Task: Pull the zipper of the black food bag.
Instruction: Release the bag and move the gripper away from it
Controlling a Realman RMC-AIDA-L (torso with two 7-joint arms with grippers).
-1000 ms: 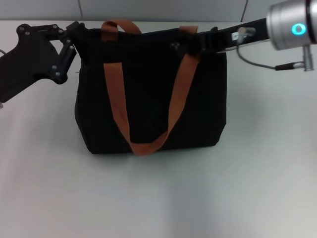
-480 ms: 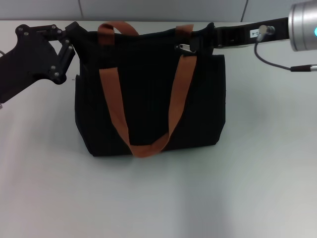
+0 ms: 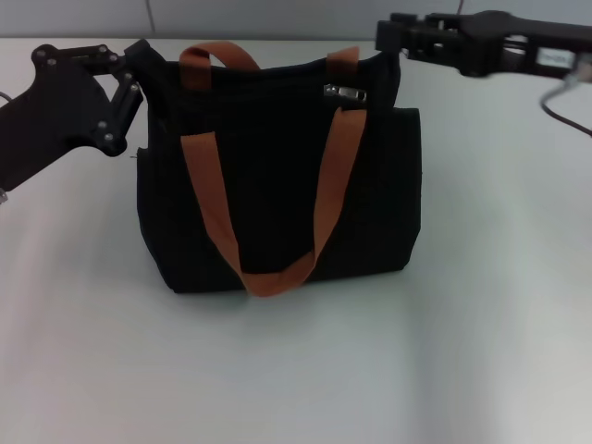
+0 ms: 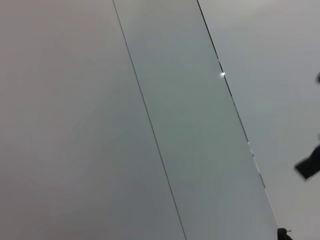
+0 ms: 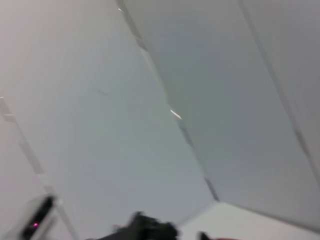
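Observation:
The black food bag [image 3: 277, 194] stands upright in the middle of the table in the head view, with its rust-orange handles [image 3: 333, 185] hanging down its front. The silver zipper [image 3: 344, 92] lies on the top edge by the right handle, with nothing touching it. My left gripper [image 3: 141, 63] is at the bag's top left corner and is shut on the fabric there. My right gripper [image 3: 393, 37] is open and empty, above and just right of the bag's top right corner. Neither wrist view shows the bag.
The bag stands on a pale grey table [image 3: 296, 370], with a wall seam behind [image 3: 148, 14]. The right arm's cable [image 3: 564, 102] hangs at the far right. Both wrist views show mostly pale wall panels [image 4: 150, 125] [image 5: 200, 100].
My right gripper has let go of the zipper and drawn back up and to the right. The slider stays by the right handle. The left gripper has not moved.

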